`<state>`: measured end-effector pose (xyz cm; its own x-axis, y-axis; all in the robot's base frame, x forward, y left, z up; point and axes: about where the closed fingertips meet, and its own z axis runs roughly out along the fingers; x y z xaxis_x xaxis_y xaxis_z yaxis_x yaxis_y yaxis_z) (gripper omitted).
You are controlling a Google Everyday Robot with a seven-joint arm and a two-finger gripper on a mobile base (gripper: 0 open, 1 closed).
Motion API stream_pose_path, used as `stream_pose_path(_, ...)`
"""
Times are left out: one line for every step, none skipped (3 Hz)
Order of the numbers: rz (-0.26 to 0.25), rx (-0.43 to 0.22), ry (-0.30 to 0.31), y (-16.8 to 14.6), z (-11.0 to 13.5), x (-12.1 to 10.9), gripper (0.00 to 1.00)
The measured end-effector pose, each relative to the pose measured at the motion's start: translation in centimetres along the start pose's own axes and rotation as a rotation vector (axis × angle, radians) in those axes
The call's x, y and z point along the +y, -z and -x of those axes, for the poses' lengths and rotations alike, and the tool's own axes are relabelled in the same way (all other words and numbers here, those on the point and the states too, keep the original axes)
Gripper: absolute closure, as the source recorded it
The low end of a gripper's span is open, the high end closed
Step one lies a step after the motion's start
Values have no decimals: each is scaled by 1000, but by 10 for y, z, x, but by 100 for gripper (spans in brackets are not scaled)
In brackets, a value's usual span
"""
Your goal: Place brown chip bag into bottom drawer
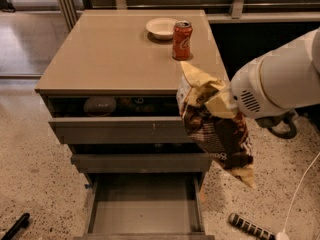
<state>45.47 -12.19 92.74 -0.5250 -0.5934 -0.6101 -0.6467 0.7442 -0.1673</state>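
The brown chip bag (217,129) hangs in the air in front of the cabinet's right side, dark brown with cream-yellow crimped ends. My gripper (220,104) is shut on the bag's upper part, at the end of the white arm coming in from the right. The bag hangs beside the upper two drawer fronts, above and to the right of the bottom drawer (145,204). The bottom drawer is pulled out, a shallow grey tray with nothing showing on its floor.
A red soda can (182,40) and a white bowl (161,27) stand at the back of the cabinet top (115,54). The top drawer (120,129) is slightly open with dark items inside. A ribbed black handle (250,227) and a white cable (300,194) lie on the floor at right.
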Motion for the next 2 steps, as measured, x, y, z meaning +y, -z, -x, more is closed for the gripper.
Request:
stream_pose_path(166, 21, 50, -28, -14, 65, 100)
stream_pose_path(220, 35, 54, -40, -21, 86, 100)
